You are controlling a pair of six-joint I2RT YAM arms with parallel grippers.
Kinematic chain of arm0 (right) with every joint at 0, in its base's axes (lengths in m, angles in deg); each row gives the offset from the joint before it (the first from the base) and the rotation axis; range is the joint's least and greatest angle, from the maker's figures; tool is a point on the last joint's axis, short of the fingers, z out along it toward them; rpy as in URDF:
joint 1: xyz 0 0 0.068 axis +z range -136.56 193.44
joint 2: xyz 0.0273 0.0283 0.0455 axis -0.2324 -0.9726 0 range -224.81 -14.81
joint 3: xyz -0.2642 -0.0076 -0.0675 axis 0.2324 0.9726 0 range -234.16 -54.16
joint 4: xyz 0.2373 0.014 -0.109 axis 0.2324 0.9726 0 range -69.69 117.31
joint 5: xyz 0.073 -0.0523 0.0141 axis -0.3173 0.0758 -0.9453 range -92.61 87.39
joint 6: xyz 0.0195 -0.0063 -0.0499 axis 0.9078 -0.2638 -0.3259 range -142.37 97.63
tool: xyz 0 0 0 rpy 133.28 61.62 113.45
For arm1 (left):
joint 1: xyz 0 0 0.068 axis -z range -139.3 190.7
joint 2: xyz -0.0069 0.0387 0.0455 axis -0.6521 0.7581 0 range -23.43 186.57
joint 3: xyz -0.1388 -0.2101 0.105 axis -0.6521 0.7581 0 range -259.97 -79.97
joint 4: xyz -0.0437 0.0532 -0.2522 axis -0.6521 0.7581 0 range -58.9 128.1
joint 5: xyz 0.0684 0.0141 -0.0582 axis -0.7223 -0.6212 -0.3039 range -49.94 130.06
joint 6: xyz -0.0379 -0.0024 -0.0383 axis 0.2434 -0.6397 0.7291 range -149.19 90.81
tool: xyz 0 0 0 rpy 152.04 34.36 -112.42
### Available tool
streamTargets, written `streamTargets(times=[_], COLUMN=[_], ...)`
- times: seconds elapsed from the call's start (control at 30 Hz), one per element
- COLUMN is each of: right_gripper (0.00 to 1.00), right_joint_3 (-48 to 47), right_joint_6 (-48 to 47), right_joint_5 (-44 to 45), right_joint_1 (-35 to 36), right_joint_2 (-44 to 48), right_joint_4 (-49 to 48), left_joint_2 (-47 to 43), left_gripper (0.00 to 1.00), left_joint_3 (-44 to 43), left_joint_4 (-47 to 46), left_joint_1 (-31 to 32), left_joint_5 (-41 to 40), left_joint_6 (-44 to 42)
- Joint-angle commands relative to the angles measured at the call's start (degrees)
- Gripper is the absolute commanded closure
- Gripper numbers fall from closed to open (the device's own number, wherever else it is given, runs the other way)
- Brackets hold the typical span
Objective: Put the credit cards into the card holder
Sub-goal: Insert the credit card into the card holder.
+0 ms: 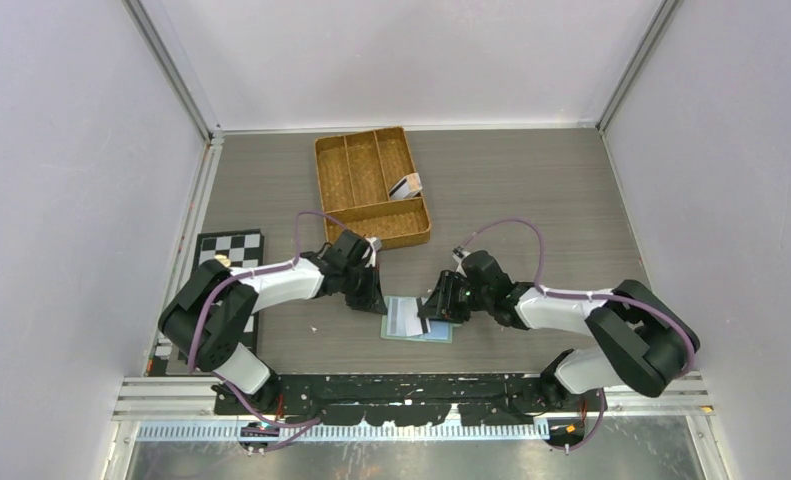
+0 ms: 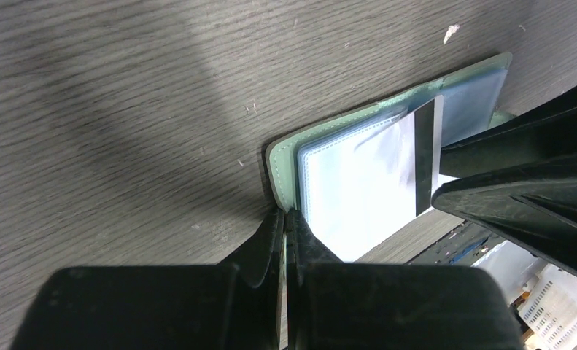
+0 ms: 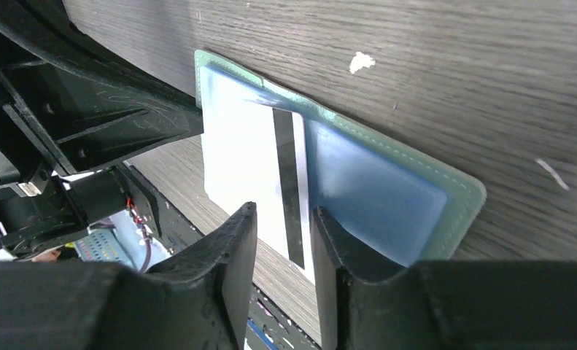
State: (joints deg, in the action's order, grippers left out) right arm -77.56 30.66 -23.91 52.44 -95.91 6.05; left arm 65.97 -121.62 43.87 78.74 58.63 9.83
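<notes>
The right gripper (image 3: 284, 213) stands released, its two fingers apart with a clear gap between them. Through that gap shows a pale credit card (image 3: 238, 157) with a black stripe along its back. The card lies flat on the open card holder (image 3: 462, 195). Beside the card, a bluish clear sleeve (image 3: 376, 191) covers the holder's other half.

The left gripper (image 2: 285, 219) is clenched, its fingers pressed together with the tips at the sage-green edge of the holder. Whether they pinch that edge or only bear down on it cannot be told. The two grippers face each other across the holder, close together.

The holder lies spread open on the grey wood-grain table (image 1: 531, 190), near the front edge between the two arms. Farther back stands a woven brown divided tray (image 1: 396, 230), and in its right-hand compartment lie more credit cards (image 1: 406, 185). A small checkerboard (image 1: 229, 250) lies at the table's left side, behind the left arm.
</notes>
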Motion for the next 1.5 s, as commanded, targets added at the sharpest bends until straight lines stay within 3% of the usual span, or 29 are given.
streamTargets(times=[0.0, 0.43, 0.67, 0.97, 1.47], right_gripper=[0.57, 0.59, 0.59, 0.61, 0.62], right_joint_3=[-2.0, -4.0, -4.5, -5.2, -8.3], right_joint_6=[-4.5, -4.0, -3.1, -2.2, -2.3], right_joint_5=[6.1, 4.7, 5.5, 6.8, 7.8], right_joint_1=[0.3, 2.9, 5.1, 6.8, 8.2], right_joint_2=[4.4, 3.2, 2.7, 1.3, -2.1], right_joint_4=[12.3, 13.5, 13.9, 13.2, 11.3], left_joint_2=[0.2, -6.0, -10.0, -6.3, -4.6], left_gripper=[1.0, 0.74, 0.63, 0.62, 0.74], left_joint_3=[2.4, 1.7, 4.1, 6.4, 7.5], left_joint_4=[4.1, 7.5, 3.8, -2.6, -7.8], left_joint_1=[0.3, 0.3, 0.3, 1.9, 3.4], left_joint_5=[-5.1, -5.3, -1.6, 2.7, 4.4], left_joint_6=[-1.3, -1.4, 0.3, 1.8, 2.8])
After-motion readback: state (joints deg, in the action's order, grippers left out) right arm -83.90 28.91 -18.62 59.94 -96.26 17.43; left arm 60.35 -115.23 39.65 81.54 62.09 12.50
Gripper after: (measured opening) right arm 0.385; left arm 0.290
